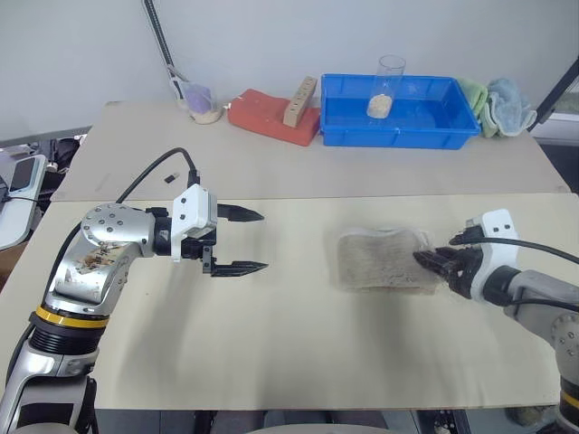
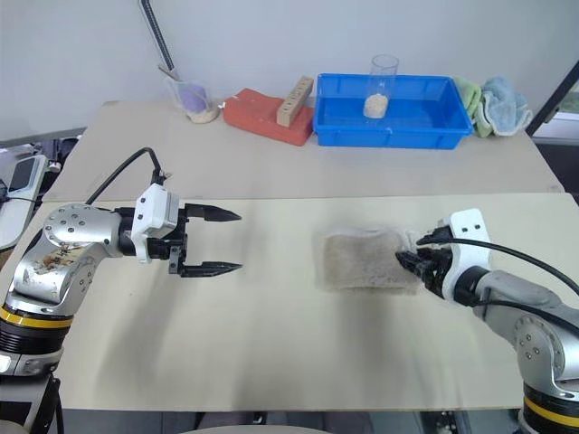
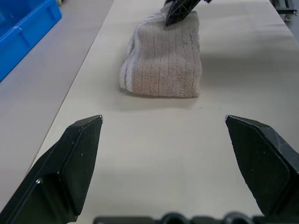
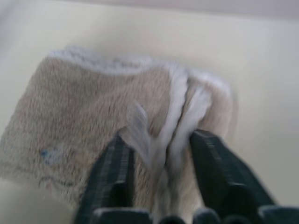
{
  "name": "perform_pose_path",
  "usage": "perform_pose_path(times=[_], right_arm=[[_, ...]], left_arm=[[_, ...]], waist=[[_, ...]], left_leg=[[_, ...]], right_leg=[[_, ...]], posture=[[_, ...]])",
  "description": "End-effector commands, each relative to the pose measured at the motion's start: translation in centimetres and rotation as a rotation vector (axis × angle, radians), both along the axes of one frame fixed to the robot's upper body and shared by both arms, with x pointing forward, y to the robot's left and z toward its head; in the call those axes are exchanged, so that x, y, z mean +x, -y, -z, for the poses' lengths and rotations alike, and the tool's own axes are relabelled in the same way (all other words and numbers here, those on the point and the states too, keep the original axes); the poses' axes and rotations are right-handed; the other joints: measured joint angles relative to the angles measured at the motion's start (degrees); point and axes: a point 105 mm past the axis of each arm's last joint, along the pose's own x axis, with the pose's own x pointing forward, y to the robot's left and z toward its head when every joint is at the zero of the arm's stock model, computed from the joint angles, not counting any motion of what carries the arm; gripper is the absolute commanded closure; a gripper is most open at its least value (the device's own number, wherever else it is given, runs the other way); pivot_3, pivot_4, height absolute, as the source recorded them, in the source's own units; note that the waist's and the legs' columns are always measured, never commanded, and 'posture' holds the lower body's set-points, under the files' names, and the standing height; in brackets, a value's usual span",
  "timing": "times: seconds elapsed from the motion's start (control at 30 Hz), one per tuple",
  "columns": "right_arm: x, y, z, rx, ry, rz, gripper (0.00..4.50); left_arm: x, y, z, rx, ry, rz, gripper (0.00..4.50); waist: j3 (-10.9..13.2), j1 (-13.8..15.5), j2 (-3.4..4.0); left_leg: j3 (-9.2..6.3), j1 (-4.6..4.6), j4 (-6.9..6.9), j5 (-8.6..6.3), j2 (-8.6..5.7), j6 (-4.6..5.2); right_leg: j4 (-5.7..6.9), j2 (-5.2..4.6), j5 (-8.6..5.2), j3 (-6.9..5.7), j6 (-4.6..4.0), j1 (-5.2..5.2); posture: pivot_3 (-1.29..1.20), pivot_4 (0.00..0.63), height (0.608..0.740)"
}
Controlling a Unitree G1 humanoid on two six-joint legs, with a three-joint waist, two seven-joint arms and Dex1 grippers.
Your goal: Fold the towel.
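Right wrist view: right gripper (image 4: 161, 151) fingers straddle the folded towel's (image 4: 93, 102) edge, apart; withdrawing could drag layers open.

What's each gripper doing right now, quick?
Left gripper: open, holding nothing, above the table.
Right gripper: fingers part open around the folded towel's white edge; a firm grip cannot be told.

Blue bin (image 1: 452, 127) (a glass (image 1: 386, 88) inside), red block (image 1: 267, 116), green and blue cloths (image 1: 496, 102).
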Motion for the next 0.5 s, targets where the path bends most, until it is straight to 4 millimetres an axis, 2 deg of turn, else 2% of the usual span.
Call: perform_pose_path(times=[0.03, 0.1, 0.33, 0.47, 0.5], right_arm=[[-0.3, 0.2, -1.3, -0.066, 0.071, -0.047, 1.01], [-0.1, 0.3, -0.6, -0.062, 0.064, -0.057, 0.35], [1.6, 0.0, 2.1, -0.061, 0.023, -0.119, 0.35], [2.5, 0.4, 3.2, 0.025, -0.037, -0.085, 0.35], [2.5, 0.4, 3.3, 0.054, -0.052, -0.081, 0.59]], left_arm=[[-0.2, -0.1, -1.6, -0.018, 0.046, -0.003, 0.00], [-0.3, 0.1, -1.6, -0.021, 0.043, 0.000, 0.00], [-1.0, 0.2, -1.3, -0.014, 0.022, 0.029, 0.00], [-2.5, 0.2, -1.1, -0.034, 0.010, 0.099, 0.00], [-3.0, 0.3, -1.1, -0.049, 0.003, 0.122, 0.00]], waist=[[0.01, 0.19, -0.02], [0.01, 0.11, -0.03], [0.01, -0.37, -0.02], [0.01, -0.32, -0.02], [0.01, -0.29, -0.02]], left_leg=[[0.00, 0.00, 0.00, 0.00, 0.01, 0.00], [-0.01, 0.01, 0.00, 0.00, 0.03, 0.00], [0.02, 0.05, 0.00, 0.00, 0.04, 0.00], [0.03, 0.05, 0.00, 0.00, 0.04, 0.00], [0.02, 0.05, 0.00, 0.00, 0.05, 0.00]], right_leg=[[-0.01, 0.00, 0.00, -0.02, 0.00, 0.01], [-0.05, 0.02, 0.00, -0.02, 0.00, 0.03], [-0.01, 0.04, 0.00, 0.00, 0.00, 0.03], [-0.01, 0.03, 0.00, 0.01, 0.00, 0.03], [-0.01, 0.03, 0.00, 0.01, 0.00, 0.03]], posture=[[0.00, 0.150, 0.740], [0.00, 0.150, 0.740], [0.00, 0.150, 0.740], [0.00, 0.150, 0.740], [0.00, 0.150, 0.740]])
